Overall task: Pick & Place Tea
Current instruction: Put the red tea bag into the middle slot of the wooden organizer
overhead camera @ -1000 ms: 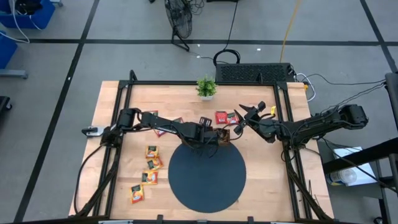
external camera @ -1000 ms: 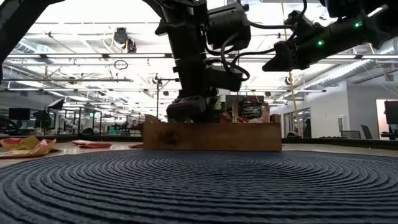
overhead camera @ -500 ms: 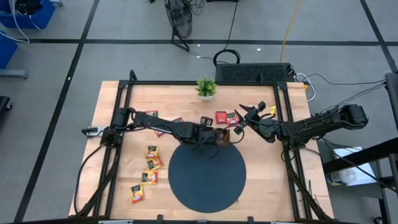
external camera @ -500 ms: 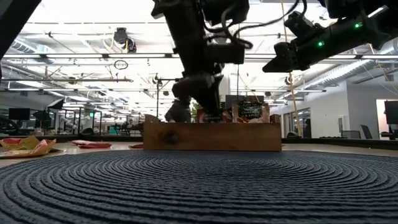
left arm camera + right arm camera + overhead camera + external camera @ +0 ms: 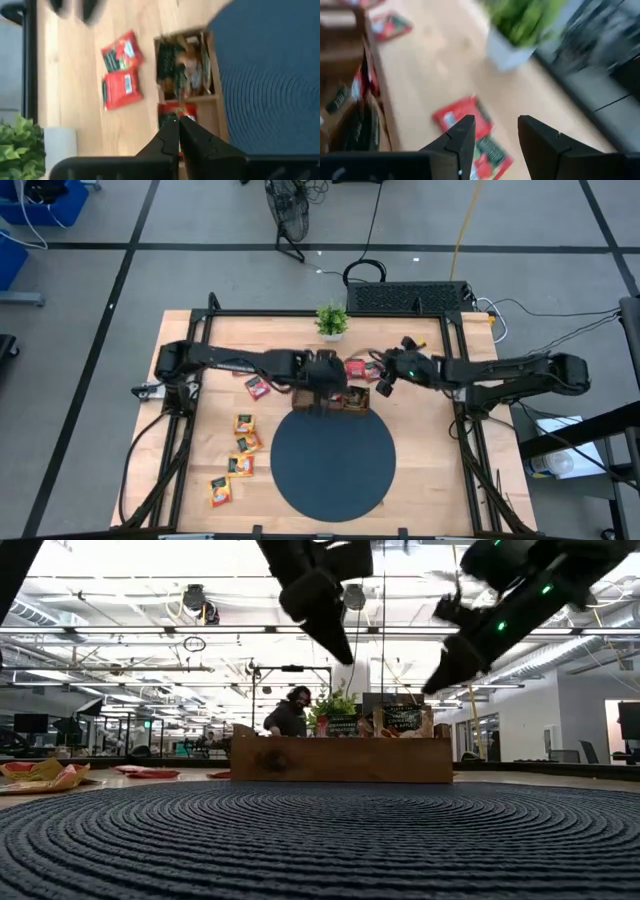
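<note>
The tea sachets lie flat on the table. Two red ones (image 5: 357, 368) (image 5: 464, 115) lie beyond the wooden tray (image 5: 338, 397). Another red one (image 5: 258, 387) lies to the left, and several yellow-orange ones (image 5: 243, 444) sit left of the dark round mat (image 5: 333, 463). More sachets (image 5: 175, 70) stand in the tray's compartments. My left gripper (image 5: 325, 387) (image 5: 178, 124) is shut and raised above the tray (image 5: 216, 75). My right gripper (image 5: 382, 380) (image 5: 496, 131) is open and hovers over the two red sachets, slanting down.
A small potted plant (image 5: 331, 320) (image 5: 517, 30) stands near the table's far edge, just beyond the red sachets. The mat fills the near middle of the table. In the low view both grippers hang high above the tray (image 5: 340, 759). Bare wood lies right of the mat.
My left gripper has risen out of the tray and drawn slightly toward the far edge, its arm folding back. My right gripper has sunk lower over the two red sachets, and tipped more steeply downward.
</note>
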Controlling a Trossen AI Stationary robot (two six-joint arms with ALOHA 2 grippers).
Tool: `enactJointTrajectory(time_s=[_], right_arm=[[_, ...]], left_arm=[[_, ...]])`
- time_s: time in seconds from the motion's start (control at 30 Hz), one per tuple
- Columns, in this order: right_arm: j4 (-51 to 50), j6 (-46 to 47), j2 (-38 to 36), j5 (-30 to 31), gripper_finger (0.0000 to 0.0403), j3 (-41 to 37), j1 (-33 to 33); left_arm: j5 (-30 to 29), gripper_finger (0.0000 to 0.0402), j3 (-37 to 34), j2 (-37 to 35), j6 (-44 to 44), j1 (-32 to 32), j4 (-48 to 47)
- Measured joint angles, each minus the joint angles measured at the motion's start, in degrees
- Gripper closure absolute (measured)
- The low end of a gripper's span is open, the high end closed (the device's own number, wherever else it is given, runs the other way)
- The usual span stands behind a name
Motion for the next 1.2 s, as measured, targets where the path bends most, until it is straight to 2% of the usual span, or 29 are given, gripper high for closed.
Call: enactJointTrajectory(time_s=[0.17, 0.23, 0.3, 0.43, 0.53, 0.73, 0.87, 0.97, 1.1, 1.2], right_arm=[[-4.8, -2.7, 3.5, -9.8, 0.0258, 0.1, -9.3], [-6.1, -4.0, 5.6, -15.4, 0.0243, 0.0, -11.2], [-5.8, -6.7, 8.3, -18.5, 0.0224, 0.0, -11.8], [-4.5, -12.4, 14.2, -19.4, 0.0181, 0.0, -10.9], [-3.0, -15.0, 17.1, -19.4, 0.016, 0.0, -10.0], [2.0, -18.0, 22.8, -19.4, 0.0155, 0.6, -10.1], [1.6, -18.2, 26.2, -19.8, 0.0173, 0.7, -11.1], [0.2, -17.2, 27.5, -20.0, 0.0206, 0.6, -11.2], [-0.2, -16.0, 27.7, -20.9, 0.0281, 0.6, -11.2], [-0.9, -16.1, 27.7, -21.1, 0.0352, 0.6, -11.0]], left_arm=[[7.6, 0.0398, -5.9, -4.8, 0.7, 3.4, 8.6], [10.2, 0.0392, -10.2, -6.8, 0.7, 5.1, 13.8], [12.3, 0.0381, -15.0, -9.6, -0.1, 6.9, 19.4], [15.7, 0.0357, -23.7, -14.5, -3.8, 10.0, 30.1], [16.0, 0.0338, -28.7, -17.3, -5.1, 11.3, 36.1], [15.1, 0.0317, -34.4, -19.9, -5.0, 13.4, 40.7], [15.0, 0.0316, -35.1, -19.6, -5.1, 14.5, 41.5], [14.9, 0.0316, -35.2, -19.3, -5.3, 14.5, 40.9], [15.0, 0.0316, -35.1, -19.3, -5.1, 14.4, 41.0], [15.0, 0.0316, -35.1, -19.3, -5.2, 14.5, 40.9]])
